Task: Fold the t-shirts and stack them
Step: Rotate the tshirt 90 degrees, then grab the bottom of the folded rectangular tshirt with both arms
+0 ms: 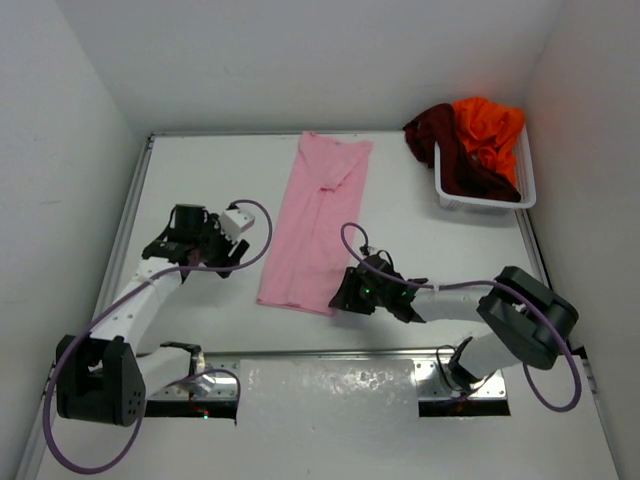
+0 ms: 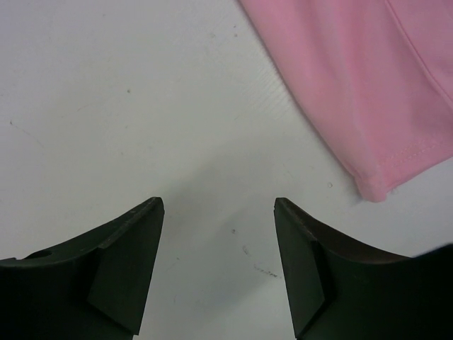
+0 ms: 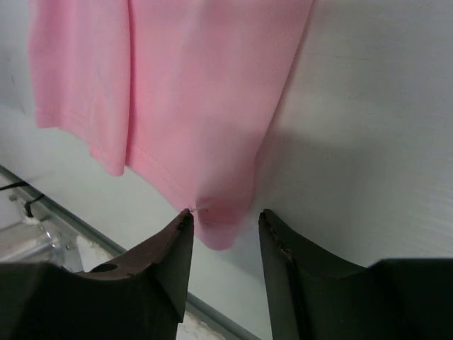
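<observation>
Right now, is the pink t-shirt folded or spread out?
Folded lengthwise: the pink t-shirt lies as a narrow strip, layers overlapping at its near hem.

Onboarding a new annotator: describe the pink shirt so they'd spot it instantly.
On the white table, look at the middle. The pink t-shirt lies flat there as a long narrow strip. Unlike the maroon t-shirt and the orange t-shirt, it is not bunched in the white basket.

t-shirt (image 1: 315,225) on table (image 1: 200,180) centre, two t-shirts (image 1: 470,140) in basket (image 1: 528,190), far right
</observation>
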Robot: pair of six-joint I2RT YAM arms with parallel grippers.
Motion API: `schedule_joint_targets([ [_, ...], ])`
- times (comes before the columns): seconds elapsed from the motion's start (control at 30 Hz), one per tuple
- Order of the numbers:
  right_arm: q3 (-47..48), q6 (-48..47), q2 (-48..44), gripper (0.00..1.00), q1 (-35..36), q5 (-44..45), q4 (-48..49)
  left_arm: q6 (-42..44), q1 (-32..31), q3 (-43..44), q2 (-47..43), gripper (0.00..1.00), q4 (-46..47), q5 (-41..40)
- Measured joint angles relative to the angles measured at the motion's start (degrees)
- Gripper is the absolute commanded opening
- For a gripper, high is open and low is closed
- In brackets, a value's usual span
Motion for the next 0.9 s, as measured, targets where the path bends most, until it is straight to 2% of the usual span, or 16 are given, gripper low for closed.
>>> schedule_joint_targets([
  [0.07, -0.02, 1.09, 1.27, 0.34, 0.15, -0.22, 1.60, -0.48, -0.42, -0.33, -0.70, 0.62, 0.15, 0.04],
  [0.1, -0.09, 1.33, 1.64, 0.25, 0.22, -0.13, 2.29, -0.70, -0.68, -0.48, -0.98, 0.62, 0.15, 0.04],
  [0.17, -0.46, 1.97, 2.40, 0.18, 0.20, -0.02, 3.06, -0.92, -1.31, -0.76, -1.11, 0.62, 0.04, 0.04],
  [0.2, -0.46, 2.19, 2.71, 0.08, 0.20, 0.02, 3.37, -0.96, -1.79, -0.85, -1.11, 0.62, 0.04, 0.00],
  [0.23, -0.46, 2.03, 3.10, 0.02, 0.20, 0.09, 3.76, -1.01, -2.25, -0.87, -1.11, 0.62, -0.07, 0.00],
  [0.27, -0.44, 2.36, 3.41, 0.00, 0.20, 0.22, 3.93, -1.16, -2.95, -0.87, -1.11, 0.62, -0.11, -0.07],
  [0.43, -2.01, 2.45, 3.04, 0.00, -0.26, 0.37, 5.77, -2.14, -6.91, -0.55, -0.28, 0.62, -0.22, -0.87],
  [0.63, -10.21, 0.31, -7.78, 0.00, -5.53, 0.20, 3.10, -2.91, -11.34, 1.46, 2.23, 0.62, 0.42, -1.27],
  [0.73, -14.56, -1.73, -16.11, 0.00, -8.72, 0.17, -0.90, -2.58, -16.96, 2.25, 3.30, 0.62, 1.16, -3.19],
  [0.9, -16.65, -6.40, -25.86, 0.00, -11.54, 0.28, -9.92, 0.09, -31.21, 2.36, 4.70, 0.64, 2.64, -6.01],
])
